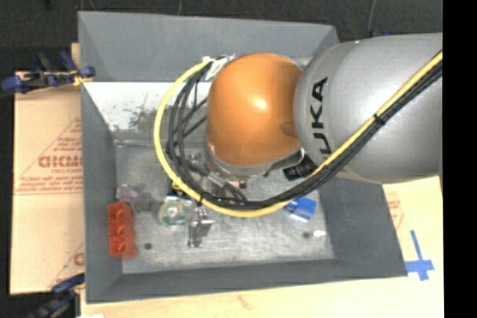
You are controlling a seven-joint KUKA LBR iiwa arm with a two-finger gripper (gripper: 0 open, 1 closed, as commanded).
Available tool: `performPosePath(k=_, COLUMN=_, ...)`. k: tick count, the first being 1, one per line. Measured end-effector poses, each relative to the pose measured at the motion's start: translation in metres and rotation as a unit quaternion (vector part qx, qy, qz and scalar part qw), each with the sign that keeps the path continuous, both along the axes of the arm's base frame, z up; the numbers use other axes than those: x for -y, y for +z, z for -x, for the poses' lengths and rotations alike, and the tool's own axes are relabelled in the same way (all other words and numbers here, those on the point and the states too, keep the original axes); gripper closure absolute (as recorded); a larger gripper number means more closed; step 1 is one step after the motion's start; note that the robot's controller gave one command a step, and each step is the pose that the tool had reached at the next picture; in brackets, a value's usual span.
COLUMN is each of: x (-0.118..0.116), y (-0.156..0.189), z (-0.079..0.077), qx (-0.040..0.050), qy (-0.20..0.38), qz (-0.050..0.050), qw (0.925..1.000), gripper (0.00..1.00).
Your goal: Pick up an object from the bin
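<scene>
Near wall of the grey metal bin [223, 275] is showing smooth and bare. On the scuffed floor just above it, 5 loose things are lying singly, not heaped.

Lower left: 1 red block [121, 229], matte plastic by appearance, oblong and ribbed, is lying lengthwise along the left wall's foot.

Lower centre: the gripper [197, 231], bare metal, is pointing down at the floor. Whether it is wide or narrow cannot be told, and nothing is seen gripped in it.

Lower right: 1 small white scrap [319, 234] is lying well apart from the gripper.

Just left of the gripper, 1 clear round piece [173, 214], glassy with a greenish tint, is lying nearest to it; contact cannot be told.

Right of centre: 1 blue boxy piece [302, 208] is sitting at the arm's edge.

Left, above the red block: 1 pale purple translucent piece [127, 194], shape unclear.

Frame centre: 1 glossy orange domed cover [250, 112] is capping the wrist, with 1 yellow cable [159, 132] looping around black cables. The smooth grey arm link [373, 108] is entering from the right.
</scene>
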State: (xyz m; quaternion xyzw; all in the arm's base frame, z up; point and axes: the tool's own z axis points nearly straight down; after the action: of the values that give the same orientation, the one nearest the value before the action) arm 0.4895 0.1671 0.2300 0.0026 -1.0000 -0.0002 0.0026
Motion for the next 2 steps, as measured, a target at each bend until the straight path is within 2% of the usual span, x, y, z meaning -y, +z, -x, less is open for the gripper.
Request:
performPosePath(k=1, x=-0.0078, y=-0.1600, z=-0.0603, qx=0.0071, qy=0.038, qz=-0.001, qw=0.9992, gripper=0.00)
performPosePath(k=2, x=-0.0089, y=-0.1554, z=-0.0614, qx=0.0094, qy=0.036, qz=-0.003, qw=0.9993, gripper=1.00)
